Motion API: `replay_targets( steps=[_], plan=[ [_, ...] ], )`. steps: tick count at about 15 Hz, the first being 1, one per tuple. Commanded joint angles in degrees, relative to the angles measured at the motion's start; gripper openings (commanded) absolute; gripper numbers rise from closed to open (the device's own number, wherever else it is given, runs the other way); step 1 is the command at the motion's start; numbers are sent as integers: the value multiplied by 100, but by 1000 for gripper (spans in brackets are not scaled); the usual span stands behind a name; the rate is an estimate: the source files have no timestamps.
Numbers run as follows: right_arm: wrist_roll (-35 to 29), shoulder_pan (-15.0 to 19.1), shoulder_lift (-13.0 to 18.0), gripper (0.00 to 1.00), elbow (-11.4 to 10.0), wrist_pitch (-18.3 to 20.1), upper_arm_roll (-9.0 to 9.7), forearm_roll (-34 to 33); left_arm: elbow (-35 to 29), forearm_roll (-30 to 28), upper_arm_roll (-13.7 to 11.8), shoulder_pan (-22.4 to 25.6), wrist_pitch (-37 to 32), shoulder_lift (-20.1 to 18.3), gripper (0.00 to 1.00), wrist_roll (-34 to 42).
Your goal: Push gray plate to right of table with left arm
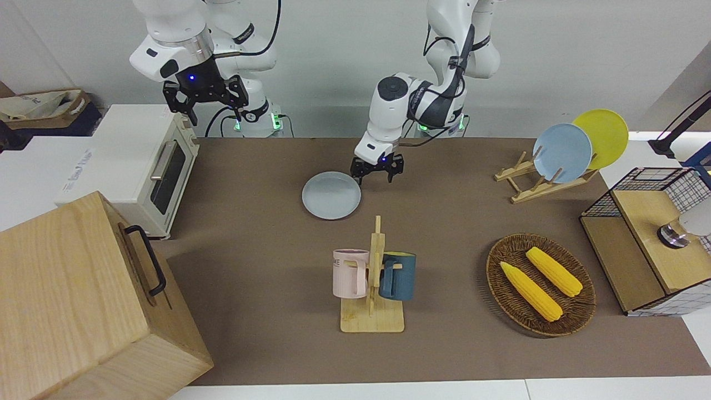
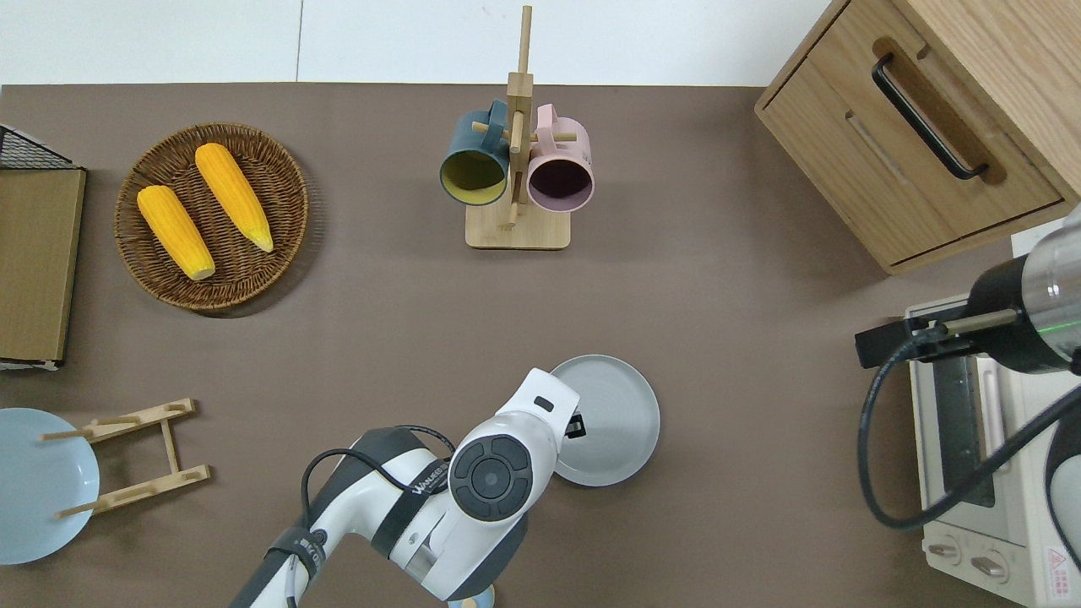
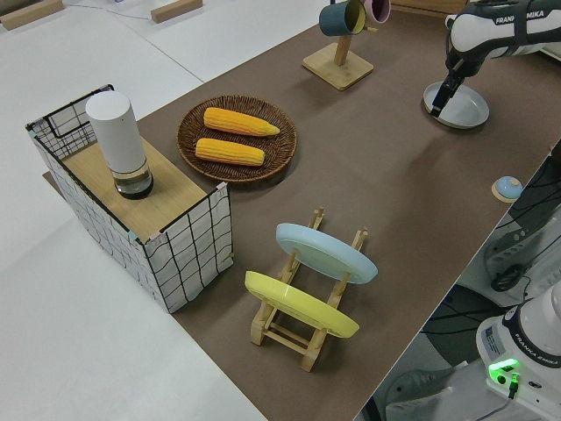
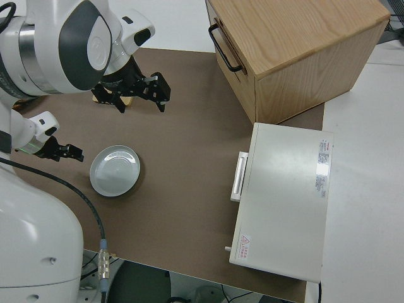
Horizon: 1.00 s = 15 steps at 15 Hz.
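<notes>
The gray plate (image 1: 331, 195) (image 2: 612, 420) lies flat on the brown table (image 1: 266, 344), mid-table and closer to the robots than the mug rack. My left gripper (image 1: 377, 173) (image 3: 443, 98) is raised above the table near the plate's rim, on the side toward the left arm's end. Its fingers are open and hold nothing. No finger touches the rim; the right side view shows a small gap between gripper (image 4: 61, 151) and plate (image 4: 115, 170). In the overhead view the arm hides most of this gripper. My right gripper (image 1: 205, 103) is parked, open and empty.
A mug rack (image 1: 373, 278) with a pink and a blue mug stands farther from the robots than the plate. A toaster oven (image 1: 150, 166) and a wooden cabinet (image 1: 72, 300) fill the right arm's end. A corn basket (image 1: 540, 283), plate rack (image 1: 547, 180) and wire crate (image 1: 650, 250) occupy the left arm's end.
</notes>
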State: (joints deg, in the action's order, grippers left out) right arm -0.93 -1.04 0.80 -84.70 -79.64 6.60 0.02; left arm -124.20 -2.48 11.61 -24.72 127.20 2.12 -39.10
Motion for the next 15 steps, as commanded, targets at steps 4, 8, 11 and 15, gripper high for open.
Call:
replay_targets(
  steps=[4, 8, 11, 15],
  plan=[
    [-74, 113, 17, 983, 50, 89, 96, 33, 1343, -77, -229, 1389, -2758, -696, 1000, 2561],
    [-74, 113, 17, 983, 50, 89, 87, 33, 2056, -60, -694, 1812, -3463, -696, 1000, 3232],
    [-74, 113, 17, 983, 50, 89, 96, 33, 2584, 10, -1011, 1813, -3825, -696, 1000, 3320],
    [-74, 113, 17, 983, 50, 89, 87, 33, 2980, 230, -1170, 1831, -3869, -626, 1000, 3743]
  ],
)
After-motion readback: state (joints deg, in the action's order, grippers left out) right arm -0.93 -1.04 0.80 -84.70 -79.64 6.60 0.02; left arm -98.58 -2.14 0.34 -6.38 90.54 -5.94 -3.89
